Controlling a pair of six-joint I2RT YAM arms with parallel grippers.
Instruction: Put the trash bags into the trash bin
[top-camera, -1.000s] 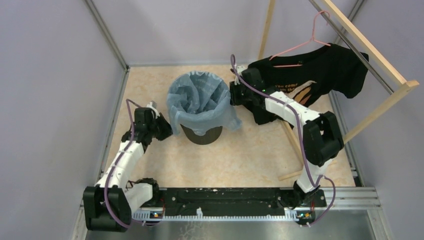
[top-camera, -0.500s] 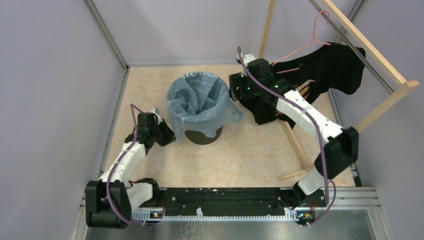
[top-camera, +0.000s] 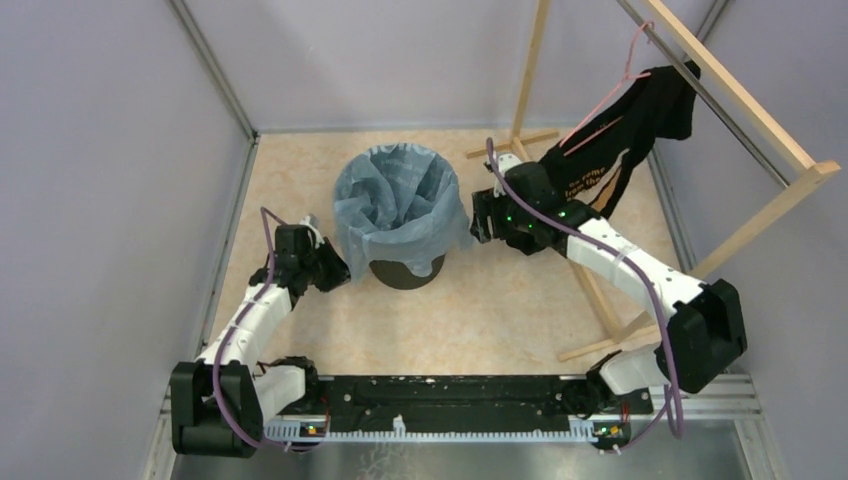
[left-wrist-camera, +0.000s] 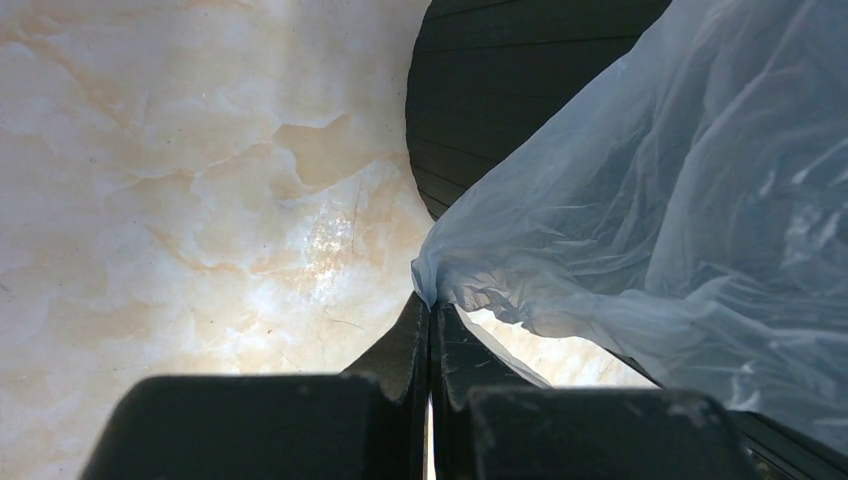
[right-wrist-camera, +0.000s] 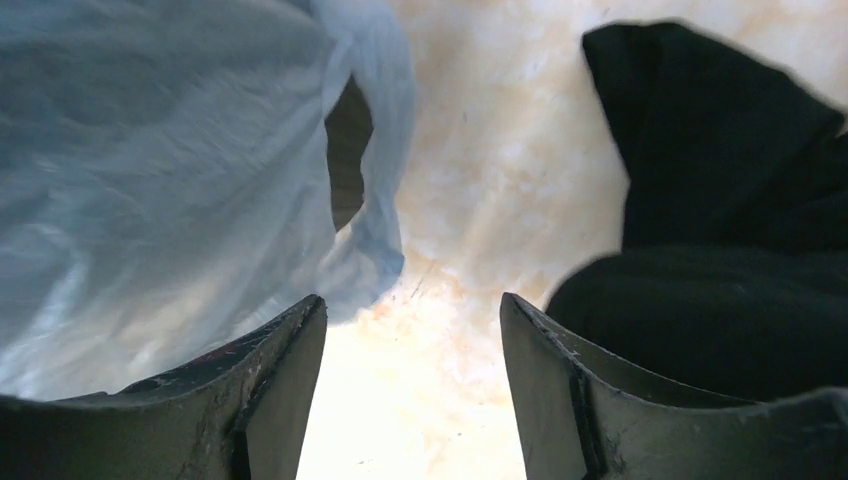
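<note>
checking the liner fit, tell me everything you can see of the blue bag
The bag is thin, translucent pale-blue plastic, crinkled. It lines the black bin, mouth open upward, its edge folded out over the rim and draped down the sides. The left pincer is shut on a corner of that skirt. The right pincer is open beside it, not gripping it.

Top view: bright, even light from above. Only faint, soft shadows on desk (top-camera: 500, 310) near trash bin (top-camera: 405, 272). No glare. Sharp all over.

Left wrist view: white shiny spot on desk. Trash bag (left-wrist-camera: 650, 200) glows pale, light coming through it. Bin side very dark. Left end effector (left-wrist-camera: 430, 320) black, fuzzy up close.

Right wrist view: blurry beyond the end effector. Desk very bright, washed out. Black shirt (right-wrist-camera: 740, 220) has fuzzy edges, no detail. Right end effector (right-wrist-camera: 412, 305) dark, in shade.
</note>
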